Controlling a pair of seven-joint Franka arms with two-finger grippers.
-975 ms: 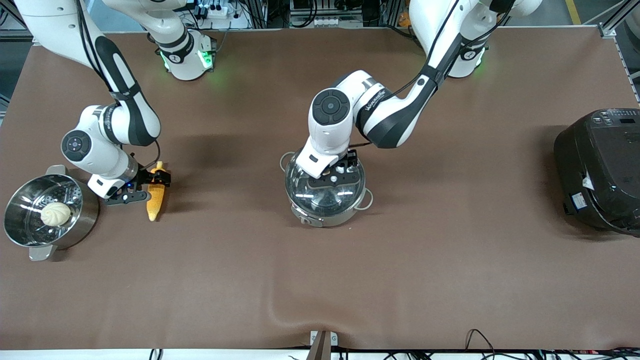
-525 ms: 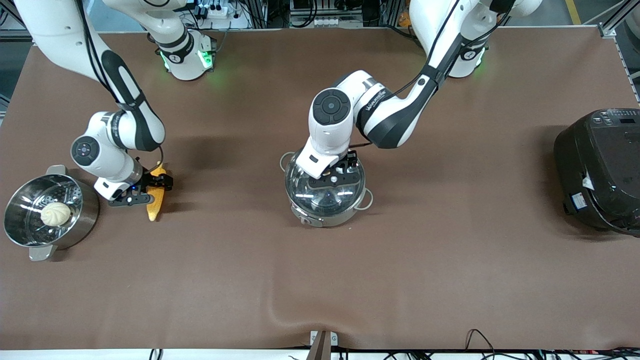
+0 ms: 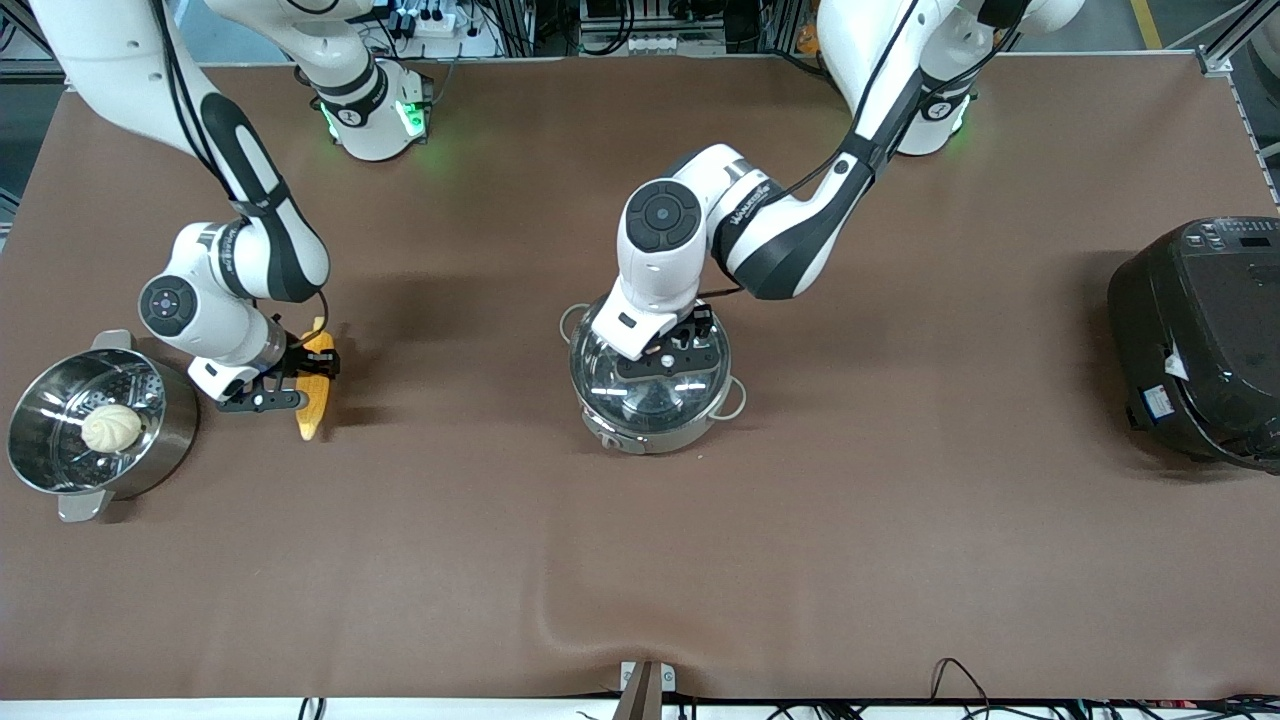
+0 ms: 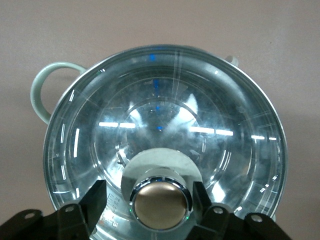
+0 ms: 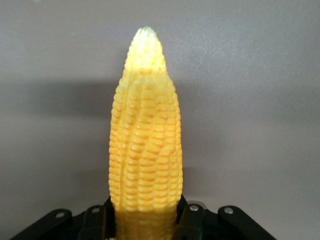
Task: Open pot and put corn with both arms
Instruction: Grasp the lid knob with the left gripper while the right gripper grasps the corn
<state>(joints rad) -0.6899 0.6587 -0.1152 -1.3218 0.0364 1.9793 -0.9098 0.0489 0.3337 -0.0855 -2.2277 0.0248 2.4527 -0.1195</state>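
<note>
Since a second ago the right gripper (image 3: 300,378) has come down to the corn (image 3: 313,388), its tip still low near the table (image 3: 800,520); its jaws pinch the cob's thick end. The left gripper (image 3: 672,345) has stayed over the pot (image 3: 650,380), jaws spread either side of the lid knob (image 4: 160,204), lid (image 4: 165,135) still on. One corn, one pot, one steamer (image 3: 95,425) at the corn's 8 o'clock holding one bun (image 3: 111,427), one black cooker (image 3: 1200,340).

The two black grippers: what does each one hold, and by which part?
Right gripper: yellow corn cob, thick end. Left gripper: around clear glass lid's copper-coloured knob; contact unclear.
</note>
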